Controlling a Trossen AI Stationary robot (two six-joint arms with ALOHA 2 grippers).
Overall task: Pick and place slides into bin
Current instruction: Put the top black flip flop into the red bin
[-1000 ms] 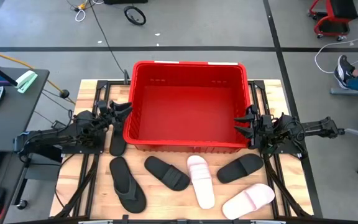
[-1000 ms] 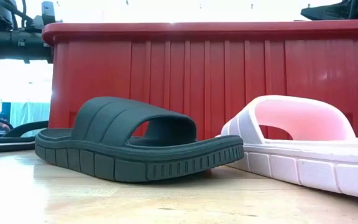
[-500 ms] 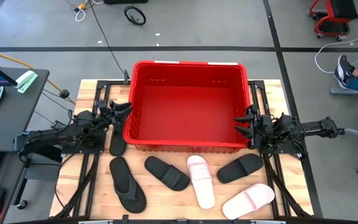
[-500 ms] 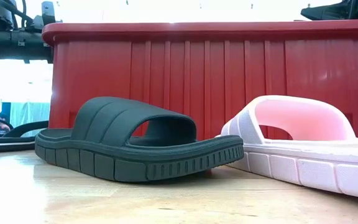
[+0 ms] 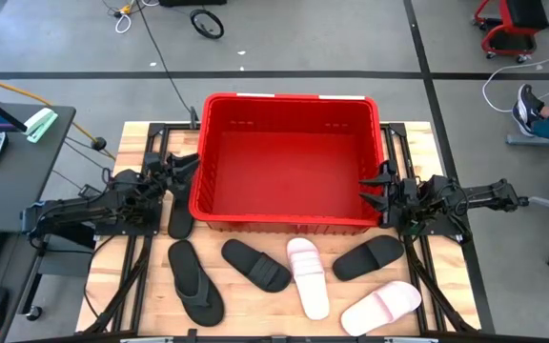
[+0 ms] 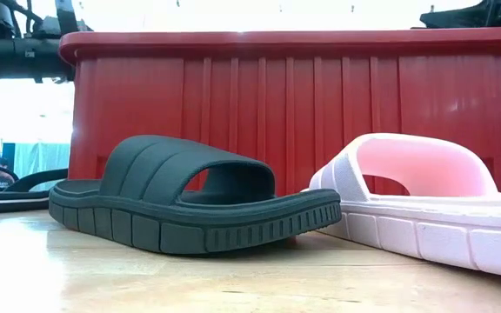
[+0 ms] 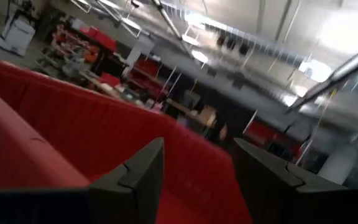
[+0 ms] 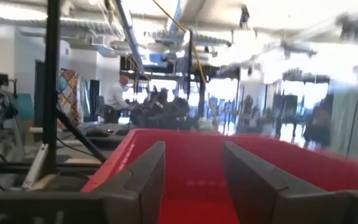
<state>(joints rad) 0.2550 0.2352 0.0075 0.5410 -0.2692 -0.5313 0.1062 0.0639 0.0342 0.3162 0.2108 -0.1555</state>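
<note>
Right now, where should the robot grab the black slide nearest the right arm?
Grip the black slide by its wide strap, coming straight down with the right gripper. The strap arches above the sole, leaving room for one finger beneath. The slide lies upright and diagonal, apart from its neighbours.

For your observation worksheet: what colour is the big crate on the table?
Bright red. The crate shows best in the high view, seen whole from above.

Bright red bin (image 5: 289,157); black flip-flops (image 5: 196,282), black slides (image 5: 255,264), pale pink slides (image 5: 308,277); light wooden desk (image 5: 141,138); dark arms.
</note>
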